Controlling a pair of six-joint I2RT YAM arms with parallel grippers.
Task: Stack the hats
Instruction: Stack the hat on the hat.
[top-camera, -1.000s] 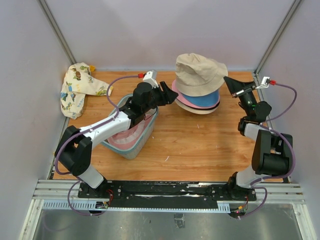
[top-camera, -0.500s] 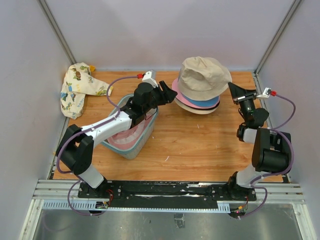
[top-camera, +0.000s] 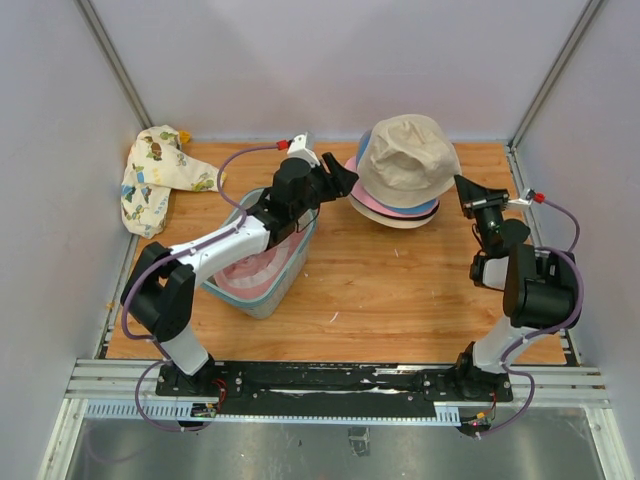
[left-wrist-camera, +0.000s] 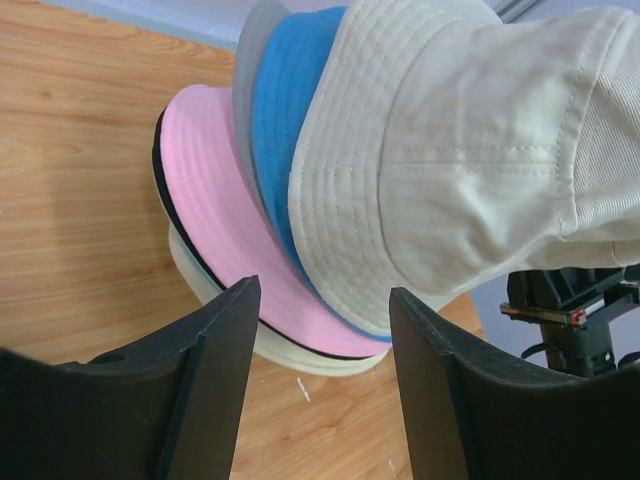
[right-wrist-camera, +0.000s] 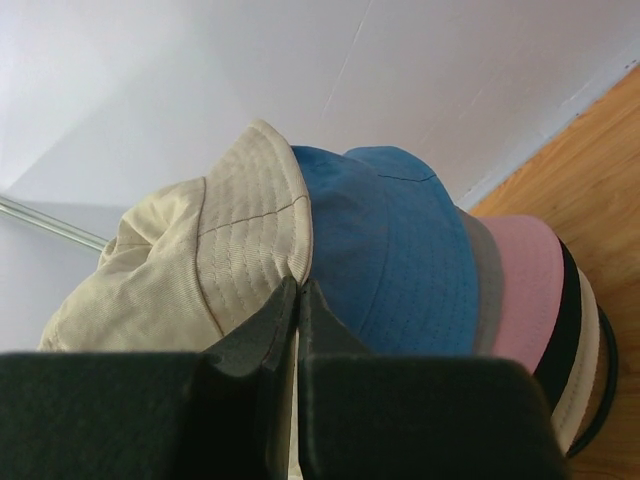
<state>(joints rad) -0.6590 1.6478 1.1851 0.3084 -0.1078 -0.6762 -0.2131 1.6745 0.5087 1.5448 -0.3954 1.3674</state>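
Hats (top-camera: 400, 195) lie in one pile at the upper middle of the top view, on the brown wooden table (top-camera: 400, 280). A cream cloth hat (left-wrist-camera: 300, 355) is at the bottom. Above it come a soft pink hat (left-wrist-camera: 205, 190), a thin grey hat (left-wrist-camera: 250, 60), a bright blue hat (left-wrist-camera: 285, 110) and, on top, a floppy beige bucket hat (top-camera: 405, 150).

The pile leans, and the lower brims poke out toward the left of the frame. The beige hat is tipped, not flat. In the left wrist view its brim hangs down at the left over the blue hat, and its round top bulges to the right.

The left gripper (top-camera: 342, 178) is just beside the pile's left edge, with its jaws wide apart. The right gripper (top-camera: 463, 188) is at the pile's right side. Its jaws are pressed together, with the tips right at the edge of the beige brim. I cannot tell if any cloth is caught.

Under the left arm stands a blue-grey plastic mesh basket (top-camera: 295, 270) with pink fabric (top-camera: 240, 278) inside. A cream cloth with cartoon prints (top-camera: 155, 180) lies at the upper left.
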